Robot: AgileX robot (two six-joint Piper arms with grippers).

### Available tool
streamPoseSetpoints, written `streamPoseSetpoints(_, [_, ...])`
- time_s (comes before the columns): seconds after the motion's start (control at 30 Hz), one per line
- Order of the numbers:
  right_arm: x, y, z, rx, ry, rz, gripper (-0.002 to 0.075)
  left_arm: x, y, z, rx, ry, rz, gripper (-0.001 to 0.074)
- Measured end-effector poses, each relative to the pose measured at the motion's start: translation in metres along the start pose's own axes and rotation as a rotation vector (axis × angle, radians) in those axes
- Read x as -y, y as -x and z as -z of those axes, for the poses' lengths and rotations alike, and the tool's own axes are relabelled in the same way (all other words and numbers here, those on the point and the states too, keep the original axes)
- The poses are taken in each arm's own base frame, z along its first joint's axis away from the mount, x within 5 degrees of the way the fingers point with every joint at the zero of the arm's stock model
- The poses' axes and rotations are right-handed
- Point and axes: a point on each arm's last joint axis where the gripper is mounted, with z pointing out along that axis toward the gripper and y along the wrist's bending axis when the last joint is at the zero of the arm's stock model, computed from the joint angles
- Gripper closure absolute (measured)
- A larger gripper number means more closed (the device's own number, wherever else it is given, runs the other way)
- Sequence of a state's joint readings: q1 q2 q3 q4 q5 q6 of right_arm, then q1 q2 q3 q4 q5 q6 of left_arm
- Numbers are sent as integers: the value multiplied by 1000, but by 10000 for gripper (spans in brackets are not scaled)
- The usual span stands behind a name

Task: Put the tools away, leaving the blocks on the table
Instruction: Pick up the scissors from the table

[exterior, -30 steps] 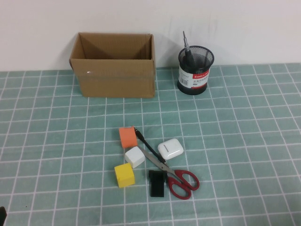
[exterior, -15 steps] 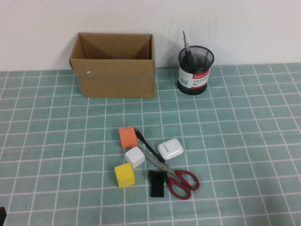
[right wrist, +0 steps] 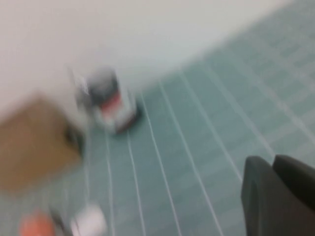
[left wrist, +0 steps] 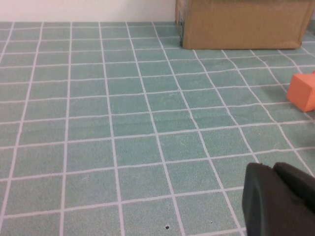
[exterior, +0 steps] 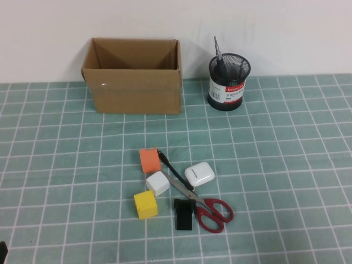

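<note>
On the teal grid table (exterior: 286, 165) lie an orange block (exterior: 147, 160), a white block (exterior: 158, 183) and a yellow block (exterior: 146, 204). Red-handled scissors (exterior: 214, 213) lie beside them, blades pointing toward a thin black rod (exterior: 168, 164). A black-handled screwdriver (exterior: 219, 56) stands in the mesh cup (exterior: 229, 83). My left gripper (left wrist: 273, 166) is shut and empty, low over the table left of the orange block (left wrist: 302, 91). My right gripper (right wrist: 273, 160) is shut and empty, off to the right, with the cup (right wrist: 110, 105) far ahead.
An open cardboard box (exterior: 133, 77) stands at the back by the wall, left of the cup. A white rounded case (exterior: 199, 175) and a short black rectangular piece (exterior: 183, 214) lie among the tools. The box corner (left wrist: 241, 24) shows in the left wrist view.
</note>
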State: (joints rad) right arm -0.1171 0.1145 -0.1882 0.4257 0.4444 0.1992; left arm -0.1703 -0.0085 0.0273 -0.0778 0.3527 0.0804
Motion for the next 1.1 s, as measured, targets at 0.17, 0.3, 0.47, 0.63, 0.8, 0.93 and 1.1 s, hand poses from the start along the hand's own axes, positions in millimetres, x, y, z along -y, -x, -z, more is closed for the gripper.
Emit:
streamPoseSetpoints(0.17, [-24, 31, -13, -390, -135, 162, 733, 0, 0, 0, -1, 0, 2, 738])
streamPoseSetpoints(0.3, [-31, 51, -40, -618, -201, 248, 733, 0, 0, 0, -1, 0, 2, 738])
streamPoseSetpoints(0.47, [-37, 66, -85, -781, -173, 276, 733, 0, 0, 0, -1, 0, 2, 738])
streamPoseSetpoints(0.63, [-58, 56, -126, -931, -80, 343, 733, 0, 0, 0, -1, 0, 2, 738])
streamPoseSetpoints(0.8, [-97, 27, -160, -1059, 6, 501, 733, 0, 0, 0, -1, 0, 2, 738])
streamPoseSetpoints(0.93, [-138, -4, -181, -1140, 103, 649, 733, 0, 0, 0, -1, 0, 2, 738])
streamPoseSetpoints(1.1, [-181, -37, -209, -1173, 175, 815, 732, 0, 0, 0, -1, 0, 2, 738])
